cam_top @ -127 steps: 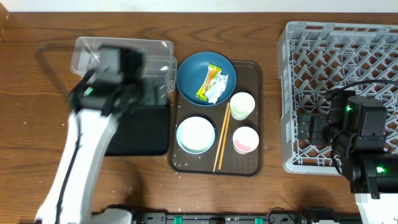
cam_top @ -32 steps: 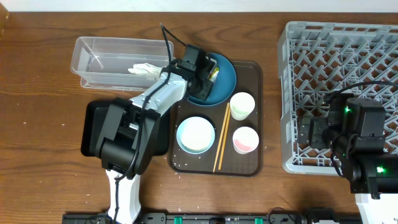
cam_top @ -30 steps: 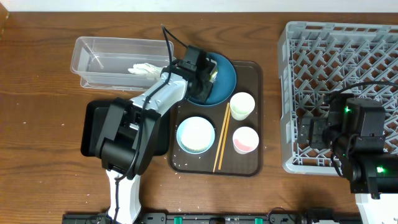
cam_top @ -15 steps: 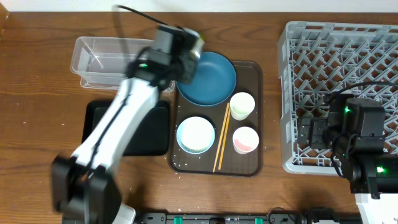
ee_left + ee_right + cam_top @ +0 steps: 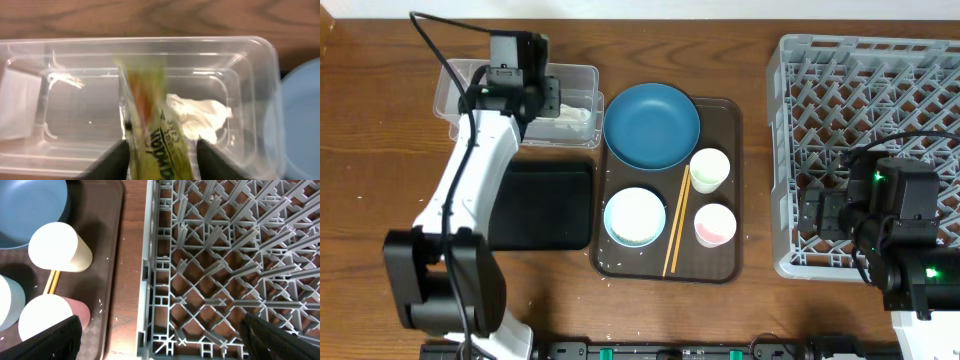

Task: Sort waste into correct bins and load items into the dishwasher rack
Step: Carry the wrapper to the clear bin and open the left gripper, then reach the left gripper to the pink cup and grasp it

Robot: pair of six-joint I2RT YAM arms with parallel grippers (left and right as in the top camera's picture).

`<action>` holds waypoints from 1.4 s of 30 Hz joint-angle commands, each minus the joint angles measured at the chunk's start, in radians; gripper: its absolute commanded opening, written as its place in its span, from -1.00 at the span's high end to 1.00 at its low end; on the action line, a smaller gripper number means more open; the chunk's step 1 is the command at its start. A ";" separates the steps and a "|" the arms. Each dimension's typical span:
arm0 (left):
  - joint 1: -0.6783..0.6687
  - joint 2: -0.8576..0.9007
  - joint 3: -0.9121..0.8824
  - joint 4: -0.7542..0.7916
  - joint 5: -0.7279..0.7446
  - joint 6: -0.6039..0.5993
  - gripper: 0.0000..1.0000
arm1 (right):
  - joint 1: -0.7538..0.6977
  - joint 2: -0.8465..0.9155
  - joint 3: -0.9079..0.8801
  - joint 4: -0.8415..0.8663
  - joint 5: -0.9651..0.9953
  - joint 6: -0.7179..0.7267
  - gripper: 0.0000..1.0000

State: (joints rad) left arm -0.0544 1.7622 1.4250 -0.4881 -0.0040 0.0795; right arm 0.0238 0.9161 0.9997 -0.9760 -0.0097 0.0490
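Dangling over the clear plastic tub (image 5: pixel 250 60), the yellow-green snack wrapper (image 5: pixel 152 135) looked crinkly and half blurred, with crumpled white tissue (image 5: pixel 200 117) lying in the tub below. The left gripper (image 5: pixel 159 160) pinched the wrapper between its fingers. The right gripper (image 5: pixel 165 335) sat spread wide, holding nothing, above the grey rack (image 5: pixel 210 280). A dark wooden table (image 5: pixel 380 200) lay underneath.

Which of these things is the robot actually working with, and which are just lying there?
Job: snack wrapper, tissue, clear tub, black tray, blue plate, bowl, white cup, pink cup, chopsticks, rack.
Lying about: brown serving tray, wooden table.
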 commanded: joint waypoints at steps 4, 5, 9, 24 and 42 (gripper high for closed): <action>-0.005 -0.060 0.009 0.021 -0.004 -0.006 -0.19 | -0.004 0.000 0.019 -0.004 0.006 0.010 -0.99; -0.009 -0.075 0.009 0.014 0.001 -0.006 -0.20 | -0.004 0.000 0.019 -0.004 0.006 0.010 -0.98; -0.040 -0.136 0.009 -0.081 0.152 -0.021 -0.25 | -0.004 0.000 0.019 -0.004 0.006 0.010 -0.98; -0.358 -0.126 -0.050 -0.379 0.457 -0.142 -0.40 | -0.004 0.000 0.019 -0.004 0.006 0.010 -0.97; -0.728 0.113 -0.087 -0.274 0.352 -0.295 -0.11 | -0.004 0.000 0.019 -0.042 0.006 0.010 -0.98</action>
State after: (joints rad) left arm -0.7658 1.8397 1.3479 -0.7746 0.3920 -0.1902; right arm 0.0238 0.9161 0.9997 -1.0142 -0.0090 0.0490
